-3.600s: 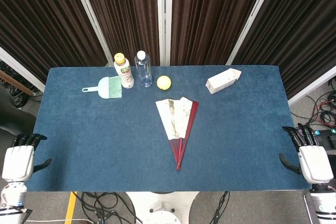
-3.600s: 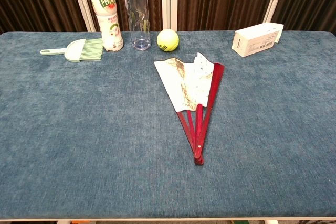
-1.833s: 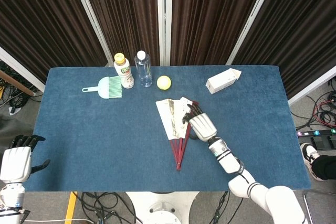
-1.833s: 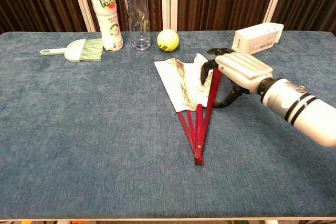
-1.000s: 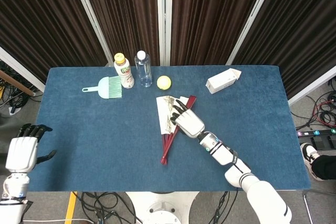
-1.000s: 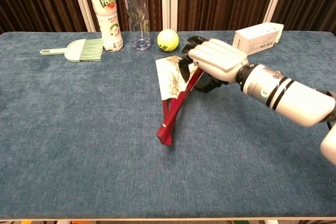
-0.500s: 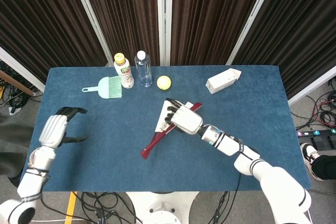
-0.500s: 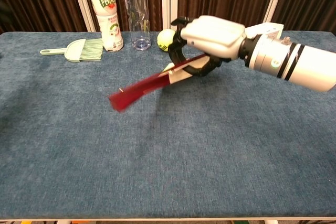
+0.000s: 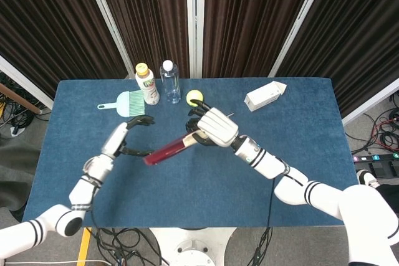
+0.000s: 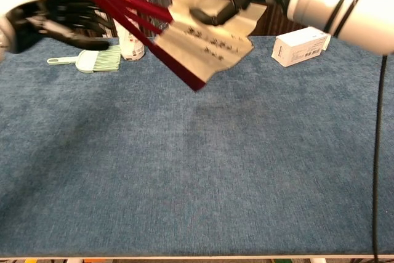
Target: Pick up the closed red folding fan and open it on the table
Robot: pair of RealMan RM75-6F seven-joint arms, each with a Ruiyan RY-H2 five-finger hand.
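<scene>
Fan (image 10: 184, 41) is up off the table, paper end held in the right hand (image 9: 215, 128), red sticks pointing left straight at the left hand (image 9: 124, 138), which hangs spread and empty just beside them.

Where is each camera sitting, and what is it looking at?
Head view: up high, looking down on the whole blue table; both arms show, the right hand holding the red fan, the left hand open beside it.
Chest view: low at the table's near edge, looking across it; the fan and both hands appear up close at the top.
Both show the white box and the green brush.
</scene>
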